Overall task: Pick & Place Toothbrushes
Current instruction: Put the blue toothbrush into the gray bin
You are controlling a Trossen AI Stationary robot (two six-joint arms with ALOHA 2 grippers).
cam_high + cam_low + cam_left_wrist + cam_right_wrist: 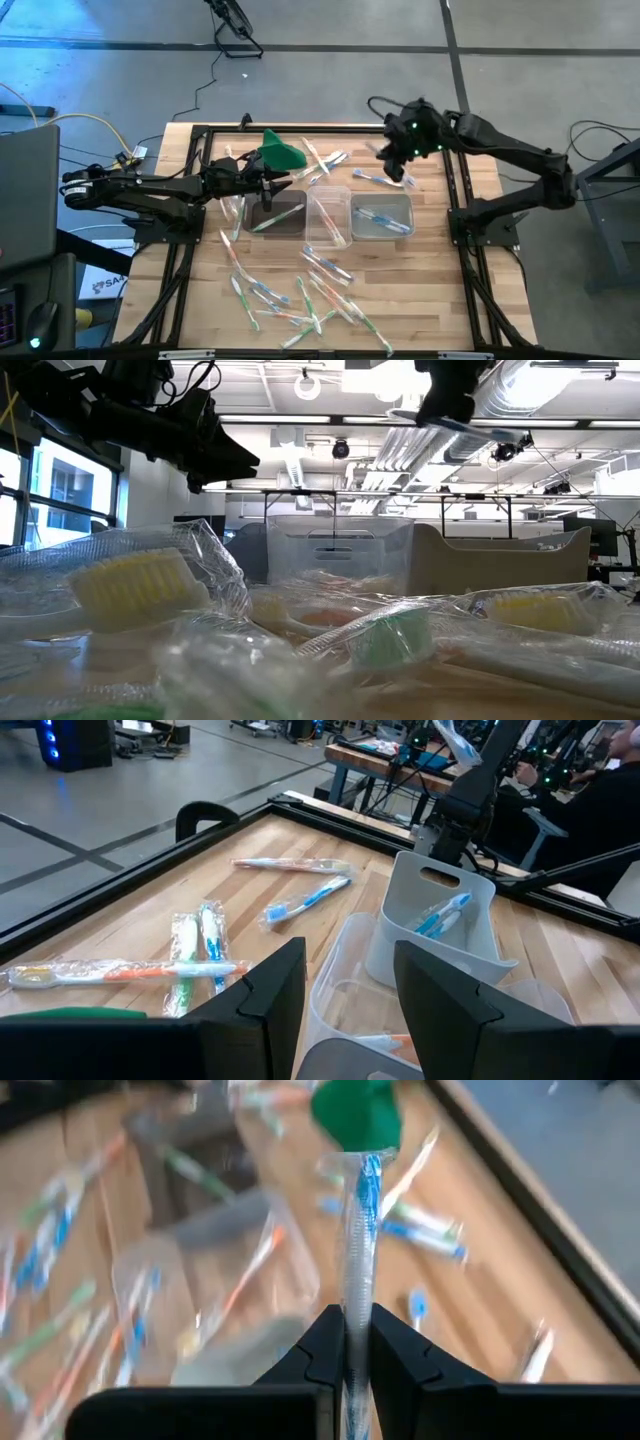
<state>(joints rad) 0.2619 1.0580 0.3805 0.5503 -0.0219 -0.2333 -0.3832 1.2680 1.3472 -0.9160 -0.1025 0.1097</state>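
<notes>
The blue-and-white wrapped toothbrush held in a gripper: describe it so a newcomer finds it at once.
Start at the wooden table and follow the dark right arm to the right gripper, raised above the far side. Clamped between its shut fingers is a wrapped blue-and-white toothbrush. It is the only one in the air; the others lie on the table or in the clear tubs.

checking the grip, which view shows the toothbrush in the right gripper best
The right wrist view: the blue toothbrush stands pinched in the right gripper. The high view hides most of it; the low view shows a wrapped end.

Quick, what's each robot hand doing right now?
Left gripper: open, holding nothing, above the tubs.
Right gripper: shut on a blue toothbrush.
</notes>
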